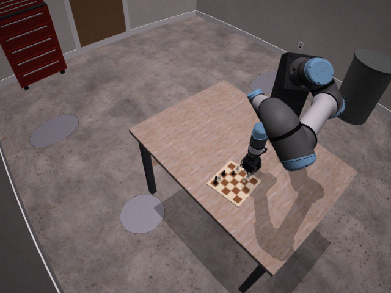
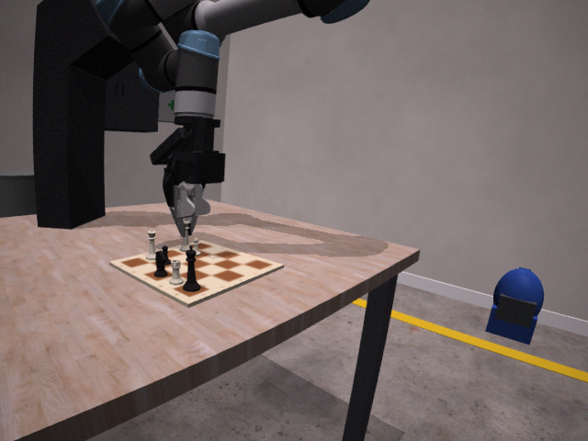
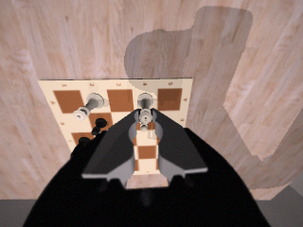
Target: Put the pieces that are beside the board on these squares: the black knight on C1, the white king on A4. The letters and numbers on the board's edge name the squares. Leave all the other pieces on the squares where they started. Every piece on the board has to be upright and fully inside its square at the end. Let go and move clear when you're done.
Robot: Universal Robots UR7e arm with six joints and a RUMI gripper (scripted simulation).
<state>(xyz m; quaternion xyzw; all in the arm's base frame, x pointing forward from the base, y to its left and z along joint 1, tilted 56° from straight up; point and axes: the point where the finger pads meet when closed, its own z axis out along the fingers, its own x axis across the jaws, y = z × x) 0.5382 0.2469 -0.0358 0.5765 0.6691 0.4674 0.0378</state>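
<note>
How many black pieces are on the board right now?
3, all on the board: tall piece near the front corner, black knight left of it, small one just behind. The gripper may hide more.

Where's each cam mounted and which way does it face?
Top: high in the room, looking down at table, board and whole arm.
Exterior: table height, side-on; shows wrist and gripper shut on white piece.
Wrist: behind the fingers, looking down at board.
All share the board and gripper.
</note>
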